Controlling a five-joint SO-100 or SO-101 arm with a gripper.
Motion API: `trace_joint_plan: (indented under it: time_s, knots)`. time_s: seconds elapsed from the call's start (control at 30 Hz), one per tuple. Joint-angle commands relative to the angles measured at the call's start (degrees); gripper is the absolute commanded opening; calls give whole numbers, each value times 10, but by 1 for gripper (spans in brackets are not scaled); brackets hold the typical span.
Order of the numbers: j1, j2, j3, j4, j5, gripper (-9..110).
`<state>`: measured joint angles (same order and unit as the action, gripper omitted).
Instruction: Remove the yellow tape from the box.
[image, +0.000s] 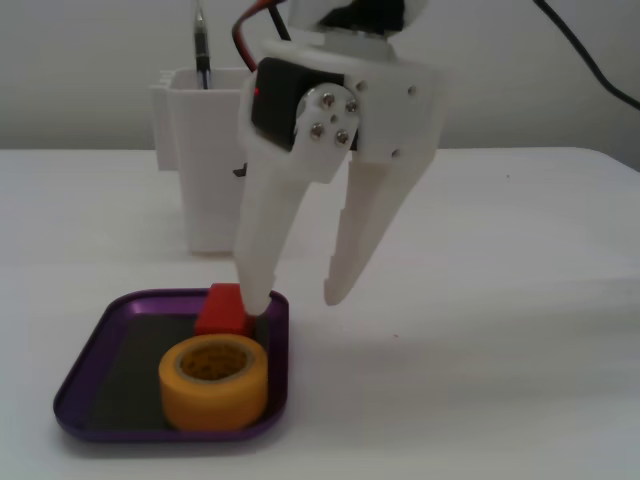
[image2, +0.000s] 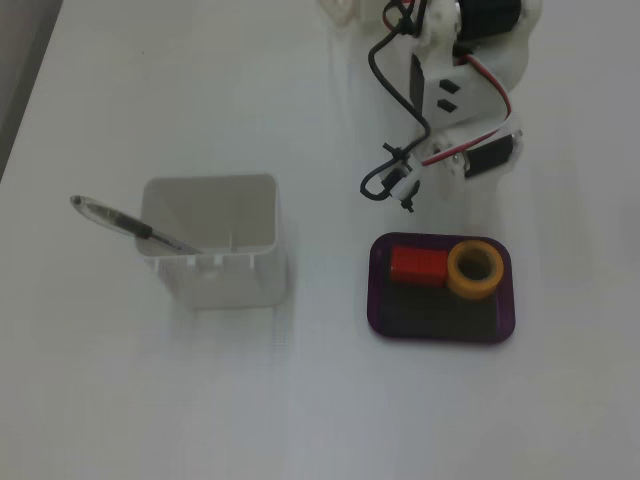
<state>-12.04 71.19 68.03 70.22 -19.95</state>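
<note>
The yellow tape (image: 214, 400) lies flat in the near right part of the box (image: 82, 374), a shallow purple tray. A red ribbed block (image: 224, 308) sits just behind it. From above, the tape (image2: 454, 276) lies at the right end of the box (image2: 430, 306), with the red block (image2: 417, 263) to its left. My white gripper (image: 296, 300) hangs open, fingers pointing down. One fingertip (image: 257, 300) is near the red block at the tray's far right corner, the other is over the bare table. It holds nothing. The arm (image2: 455, 90) reaches in from the top edge.
A tall white square container (image: 200, 170) with a pen (image: 202, 45) stands behind the tray. From above, the container (image2: 210, 250) is left of the tray. The white table (image: 500, 330) stretches to the right of the tray.
</note>
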Motion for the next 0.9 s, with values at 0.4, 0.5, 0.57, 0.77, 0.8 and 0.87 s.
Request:
trace_joint_plan:
  time_s: [0.4, 0.5, 0.57, 0.77, 0.8, 0.87]
  knots:
    - [-7, -86, -121, 4, -4, 15]
    - [-7, -103, -132, 3, -4, 15]
    - [-7, -114, -139, 3, -4, 15]
    - [-7, -142, -170, 4, -4, 13]
    - [-7, -143, -174, 4, -4, 12]
    - [-7, -145, -180, 4, -4, 9]
